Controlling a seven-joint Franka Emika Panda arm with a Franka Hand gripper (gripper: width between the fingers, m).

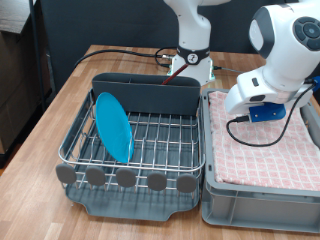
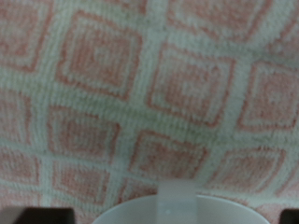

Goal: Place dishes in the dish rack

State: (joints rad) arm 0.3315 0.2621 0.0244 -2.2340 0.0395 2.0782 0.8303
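Observation:
The dish rack [image 1: 150, 135] is a silver wire grid in a dark grey tray, with a tall grey caddy [image 1: 150, 92] at its back. The bright blue plate [image 1: 113, 125] stands on edge in the rack's left half as the exterior view shows it. My gripper [image 1: 243, 105] hangs low over the pink checked cloth [image 1: 265, 140] in the exterior view's right; its fingers are hidden there. In the wrist view the white cup's rim [image 2: 177, 211] shows right below the hand, with the cloth [image 2: 140, 93] behind it. The wooden spoon's handle sticks up out of the caddy.
The cloth lies on a grey crate [image 1: 255, 205] that touches the rack's right side in the exterior view. The robot base [image 1: 192, 55] and cables [image 1: 120, 55] stand behind the rack. Both sit on a wooden table [image 1: 45, 135].

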